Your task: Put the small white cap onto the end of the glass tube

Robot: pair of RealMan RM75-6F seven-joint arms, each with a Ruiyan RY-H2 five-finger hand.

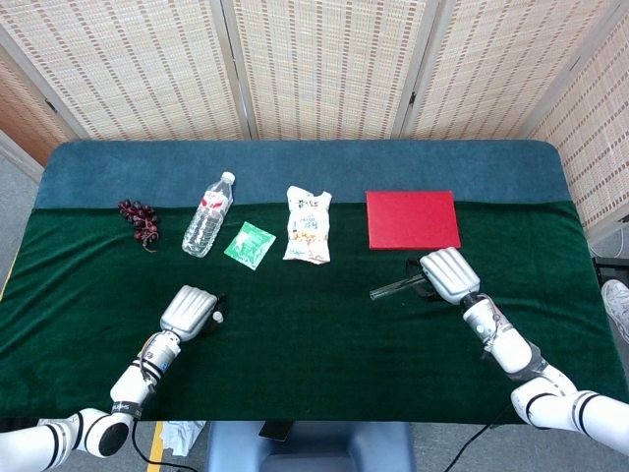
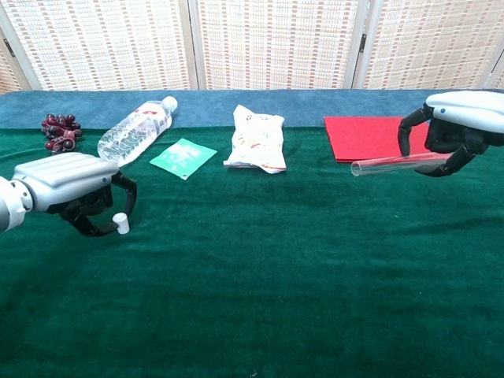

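Observation:
The small white cap (image 2: 120,223) stands on the green cloth at the left, pinched between the thumb and a curled finger of my left hand (image 2: 69,189). From the head view the cap (image 1: 217,318) shows just right of the left hand (image 1: 188,309). My right hand (image 2: 457,130) holds the clear glass tube (image 2: 391,163) by its right end. The tube lies nearly level, just above the cloth, with its open end pointing left. In the head view the tube (image 1: 390,289) sticks out leftward from the right hand (image 1: 448,274). Hands and objects are far apart across the table.
A red board (image 1: 412,218) lies behind the right hand. Along the back sit a snack bag (image 1: 308,225), a green packet (image 1: 248,244), a water bottle (image 1: 207,215) on its side and dark grapes (image 1: 139,221).

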